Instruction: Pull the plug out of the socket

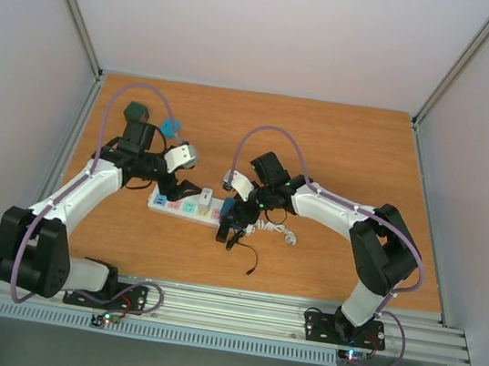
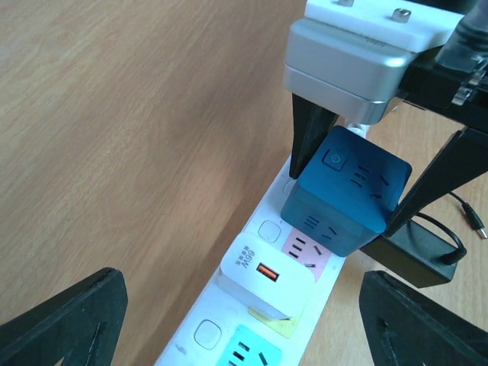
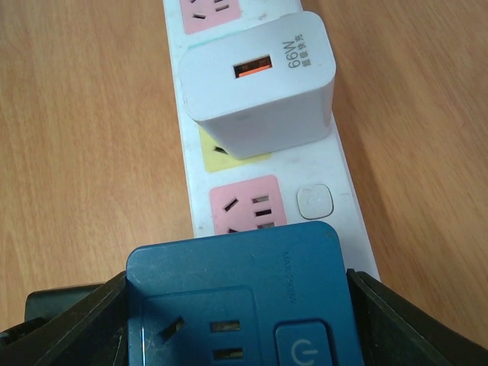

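The right gripper (image 3: 236, 282) is clamped on the blue cube plug (image 2: 347, 191), a black finger against each side. The cube sits at the cord end of the socket (image 3: 313, 164), which lies flat on the wooden table (image 1: 352, 144) between the two arms. Just beside the cube, a white charger (image 3: 259, 84) fills the yellow outlet. The left gripper (image 2: 244, 305) hangs wide open above the strip.

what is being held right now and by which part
The right gripper pinches the blue cube plug by two opposite side faces; the left gripper holds nothing.
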Robot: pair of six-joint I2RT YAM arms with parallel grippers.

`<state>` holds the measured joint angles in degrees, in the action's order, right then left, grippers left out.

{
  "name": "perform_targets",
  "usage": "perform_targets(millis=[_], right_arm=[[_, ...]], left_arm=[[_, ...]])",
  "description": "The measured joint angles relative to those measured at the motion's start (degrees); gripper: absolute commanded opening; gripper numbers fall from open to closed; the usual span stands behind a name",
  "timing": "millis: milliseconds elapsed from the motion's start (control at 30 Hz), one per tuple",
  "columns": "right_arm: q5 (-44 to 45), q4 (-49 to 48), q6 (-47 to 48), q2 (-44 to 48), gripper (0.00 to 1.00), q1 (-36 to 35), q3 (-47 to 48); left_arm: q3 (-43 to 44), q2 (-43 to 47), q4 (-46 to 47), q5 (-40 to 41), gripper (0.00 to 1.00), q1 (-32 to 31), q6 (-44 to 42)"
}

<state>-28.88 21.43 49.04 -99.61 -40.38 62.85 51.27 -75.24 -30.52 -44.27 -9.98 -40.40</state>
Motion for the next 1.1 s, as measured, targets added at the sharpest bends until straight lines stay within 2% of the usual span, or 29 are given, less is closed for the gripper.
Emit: perform_targets(millis=[400, 833, 1100], right_arm=[[8.70, -7.50, -12.24, 1.11, 0.40, -0.20, -2.54], [18.23, -13.51, -24.11, 1.36, 0.36, 0.22, -4.13], [20.46, -14.86, -27.43, 1.36, 0.36, 1.40, -4.57]], left_arm=[[-5.99, 0.04, 10.71, 4.39, 0.82, -0.83, 9.25], [-13.00, 0.02, 19.23, 10.19, 0.75, -12.83, 17.09], [-14.64, -2.23, 24.87, 13.99, 0.61, -17.09, 21.94]])
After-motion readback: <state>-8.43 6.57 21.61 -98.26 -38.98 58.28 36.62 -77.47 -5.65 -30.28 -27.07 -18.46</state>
